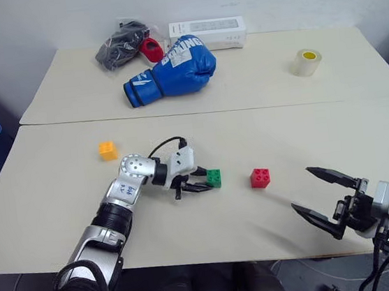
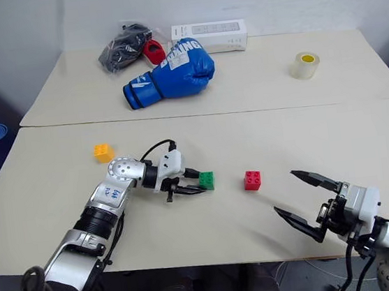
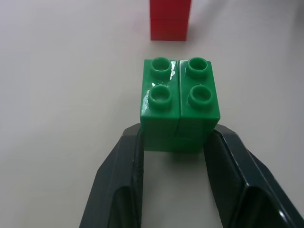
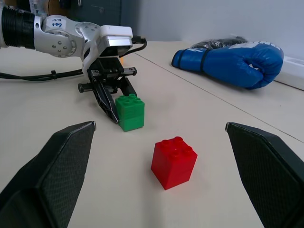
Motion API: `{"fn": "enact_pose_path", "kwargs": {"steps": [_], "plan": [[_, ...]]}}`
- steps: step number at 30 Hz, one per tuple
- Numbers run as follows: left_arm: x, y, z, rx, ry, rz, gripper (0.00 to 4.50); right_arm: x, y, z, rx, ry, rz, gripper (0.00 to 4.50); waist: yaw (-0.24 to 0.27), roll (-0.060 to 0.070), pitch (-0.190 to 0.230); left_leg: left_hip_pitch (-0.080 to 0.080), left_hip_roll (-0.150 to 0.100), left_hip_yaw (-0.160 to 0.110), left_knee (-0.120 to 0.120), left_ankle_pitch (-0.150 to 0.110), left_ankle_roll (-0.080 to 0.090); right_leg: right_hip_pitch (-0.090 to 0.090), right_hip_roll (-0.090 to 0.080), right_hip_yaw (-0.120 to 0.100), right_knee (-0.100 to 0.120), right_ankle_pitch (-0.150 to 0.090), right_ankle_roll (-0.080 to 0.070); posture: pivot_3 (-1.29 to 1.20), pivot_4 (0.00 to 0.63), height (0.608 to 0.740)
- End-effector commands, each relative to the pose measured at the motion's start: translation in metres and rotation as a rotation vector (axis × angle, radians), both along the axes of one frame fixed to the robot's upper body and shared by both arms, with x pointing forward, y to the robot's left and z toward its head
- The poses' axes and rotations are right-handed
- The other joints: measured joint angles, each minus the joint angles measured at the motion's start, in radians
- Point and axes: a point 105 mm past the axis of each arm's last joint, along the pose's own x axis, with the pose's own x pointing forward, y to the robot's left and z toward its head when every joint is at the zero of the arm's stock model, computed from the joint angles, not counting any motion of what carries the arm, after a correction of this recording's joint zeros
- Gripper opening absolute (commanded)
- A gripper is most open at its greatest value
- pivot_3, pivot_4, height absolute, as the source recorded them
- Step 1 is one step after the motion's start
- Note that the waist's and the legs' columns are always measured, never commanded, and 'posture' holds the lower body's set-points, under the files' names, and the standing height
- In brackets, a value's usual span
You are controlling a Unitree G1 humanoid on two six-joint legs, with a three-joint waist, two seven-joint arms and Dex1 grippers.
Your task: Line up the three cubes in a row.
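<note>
Three studded cubes rest on the near table. The orange-yellow cube (image 1: 107,150) is at the left, the green cube (image 1: 214,178) in the middle and the red cube (image 1: 259,178) just to its right. My left gripper (image 1: 200,181) lies low at the green cube's left side. In the left wrist view its fingers (image 3: 121,175) flank the near end of the green cube (image 3: 179,107), slightly parted, and the cube stands on the table. My right gripper (image 1: 301,188) hovers wide open near the table's front right edge, pointing toward the red cube (image 4: 174,161), with nothing between its fingers.
On the far table lie a blue boxing glove (image 1: 170,71), a black bag with a red object (image 1: 121,45), a white box (image 1: 208,34) and a yellow-topped tape roll (image 1: 306,62). A seam (image 1: 246,108) divides the two tables.
</note>
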Motion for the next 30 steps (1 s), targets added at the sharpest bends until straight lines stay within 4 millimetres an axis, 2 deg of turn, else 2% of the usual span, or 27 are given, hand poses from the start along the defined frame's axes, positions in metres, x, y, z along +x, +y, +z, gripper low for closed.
{"fn": "enact_pose_path", "kwargs": {"steps": [1,2,3,8,11,13,14,17,19,21,23,26,30], "plan": [[-0.011,0.007,0.017,-0.074,-0.045,-0.057,3.01,0.002,0.006,0.011,-0.009,-0.019,0.026,4.50,-0.002,0.000,0.000,0.000,0.000,0.000,0.000,0.000,0.000,0.000,0.000,0.000,0.000,0.000,0.000,0.00,0.150,0.740],[-0.013,0.012,0.020,-0.082,-0.056,-0.058,3.27,0.004,0.007,0.013,-0.009,-0.017,0.032,4.50,-0.004,0.000,0.000,0.000,0.000,0.000,0.000,0.000,0.000,0.000,-0.001,0.000,0.000,0.000,0.000,0.00,0.150,0.740],[-0.014,0.016,0.021,-0.083,-0.064,-0.057,3.27,0.005,0.008,0.014,-0.009,-0.015,0.035,4.50,-0.006,0.000,0.000,0.000,0.001,0.000,0.000,0.000,0.000,-0.001,-0.005,0.000,0.000,0.000,0.000,0.00,0.150,0.740],[-0.015,0.074,0.013,-0.012,-0.084,0.102,3.27,0.016,0.017,0.022,-0.005,-0.019,0.069,4.50,-0.013,0.000,0.000,0.000,0.001,0.000,0.000,0.000,-0.001,-0.001,-0.006,-0.001,0.001,0.000,-0.001,0.00,0.150,0.740],[-0.019,0.090,0.013,-0.029,-0.087,0.155,3.27,0.019,0.021,0.024,0.001,-0.018,0.086,4.50,-0.004,0.000,0.000,0.000,0.000,-0.001,0.000,0.000,0.000,0.000,-0.008,-0.002,0.001,0.000,-0.001,0.00,0.150,0.740],[-0.035,0.125,0.011,-0.091,-0.104,0.301,3.27,0.022,0.030,0.026,0.018,-0.016,0.122,4.50,-0.005,0.000,0.000,-0.001,0.000,-0.002,0.002,-0.001,0.001,0.000,-0.009,-0.002,0.001,0.000,-0.001,0.00,0.150,0.740],[-0.042,0.137,0.012,-0.118,-0.106,0.354,3.27,0.022,0.033,0.027,0.022,-0.016,0.135,4.50,-0.014,0.000,0.000,-0.001,-0.001,-0.001,0.002,-0.002,0.002,0.000,-0.010,-0.002,0.001,0.000,-0.001,0.00,0.150,0.740],[-0.057,0.177,0.023,-0.343,-0.167,0.678,3.27,0.024,0.040,0.030,0.049,-0.024,0.158,4.50,-0.025,0.000,0.000,-0.002,0.000,-0.003,0.002,-0.003,0.001,0.000,-0.010,-0.002,-0.001,0.000,-0.001,0.00,0.150,0.740],[-0.069,0.207,0.023,-0.442,-0.191,0.877,3.80,0.025,0.043,0.032,0.058,-0.038,0.163,4.50,-0.024,0.000,0.000,-0.002,0.000,-0.004,0.002,-0.003,0.002,0.000,-0.010,-0.003,-0.002,0.000,-0.001,0.00,0.150,0.740],[-0.087,0.241,0.016,-0.487,-0.205,1.073,4.42,0.026,0.047,0.033,0.065,-0.049,0.167,4.50,-0.022,0.000,0.000,-0.001,0.000,-0.004,0.002,-0.004,0.002,0.001,-0.011,-0.003,-0.003,0.000,-0.001,0.00,0.150,0.740],[-0.104,0.264,0.012,-0.530,-0.220,1.218,4.47,0.027,0.049,0.033,0.071,-0.055,0.170,4.50,-0.020,0.000,0.000,0.000,0.000,-0.004,0.002,-0.005,0.001,0.002,-0.011,-0.003,-0.004,0.000,-0.001,0.00,0.150,0.740],[-0.122,0.283,0.008,-0.571,-0.234,1.355,4.47,0.026,0.050,0.031,0.079,-0.059,0.178,4.50,-0.008,-0.001,0.000,0.000,0.000,-0.004,0.002,-0.005,0.001,0.001,-0.011,-0.003,-0.004,0.000,-0.001,0.00,0.150,0.740],[-0.124,0.284,0.008,-0.601,-0.238,1.398,4.47,0.025,0.052,0.028,0.080,-0.057,0.193,4.50,0.003,-0.002,-0.001,-0.001,0.000,-0.004,0.002,-0.007,0.001,0.001,-0.011,-0.003,-0.005,0.000,-0.001,0.00,0.150,0.740]]}}
